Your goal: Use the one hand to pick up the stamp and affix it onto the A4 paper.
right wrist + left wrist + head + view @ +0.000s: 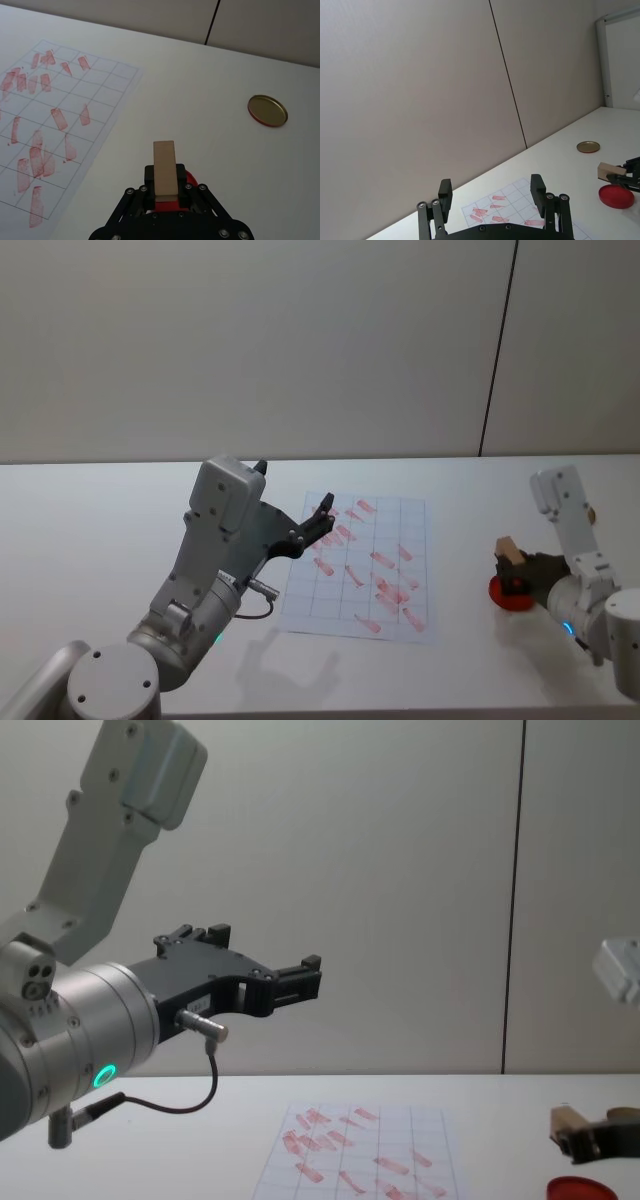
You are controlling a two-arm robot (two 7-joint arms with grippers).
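Note:
The stamp (pixel 165 167), a small tan wooden block, is pinched in my right gripper (pixel 165 186), which is shut on it. In the chest view the stamp (pixel 565 1122) hangs a little above a flat red disc (pixel 580 1188) at the table's right. The A4 paper (pixel 360 565), a white gridded sheet with many red marks, lies at the table's centre, to the left of the stamp (pixel 510 547). Raised well above the paper's left edge, my left gripper (pixel 322 515) is open and holds nothing; its two fingers (pixel 445 192) stand wide apart.
A flat gold-yellow disc (pixel 267 110) lies on the white table beyond the red disc (pixel 190 177), farther from the paper (pixel 60 115). A plain wall with a dark vertical seam stands behind the table.

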